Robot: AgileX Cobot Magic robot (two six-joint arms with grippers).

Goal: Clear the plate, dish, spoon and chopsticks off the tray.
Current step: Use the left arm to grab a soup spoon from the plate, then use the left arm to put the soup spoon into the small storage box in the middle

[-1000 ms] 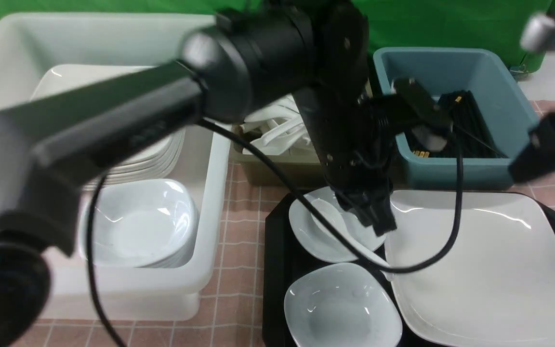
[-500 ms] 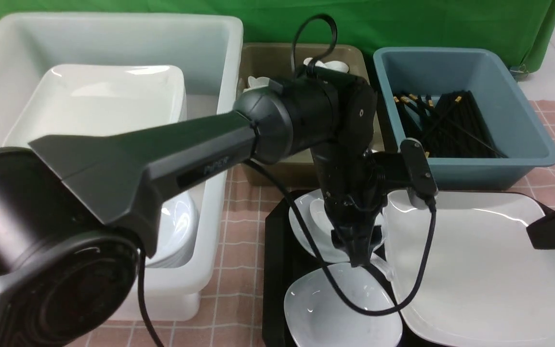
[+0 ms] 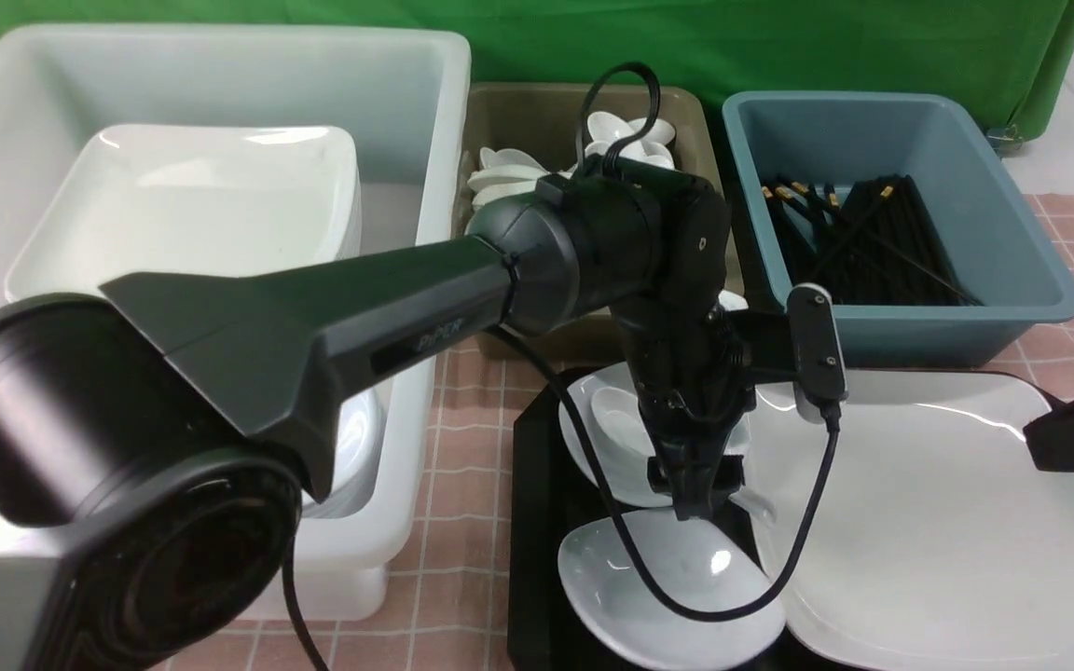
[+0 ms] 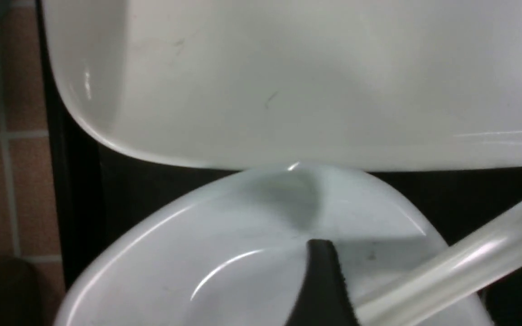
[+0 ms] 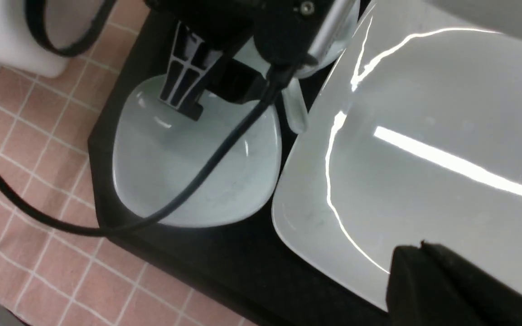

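so the near dish, low in the centre of the frame, looks a bit tipped up on the tray, probably because it's being nudged or straddled at its rim by the left gripper. that one's fingers are spread, one of them over the dish's inside; whether the rim actually sits between them can't be told. rim-first would make sense, since the dish is too wide to be taken across. the spoon is parked bowl-down in the far dish, handle poking out toward the plate, so it could get knocked if the arm is swung that way. the plate fills the right side of the tray, crowding both dishes. the right gripper, at the right edge, has its tips pressed together over by the plate. no chopsticks can be made out on the tray; black ones are seen in the blue bin, upper right. white bin at upper left, olive bin at upper centre. that loose cable hanging across the near dish might snag too.
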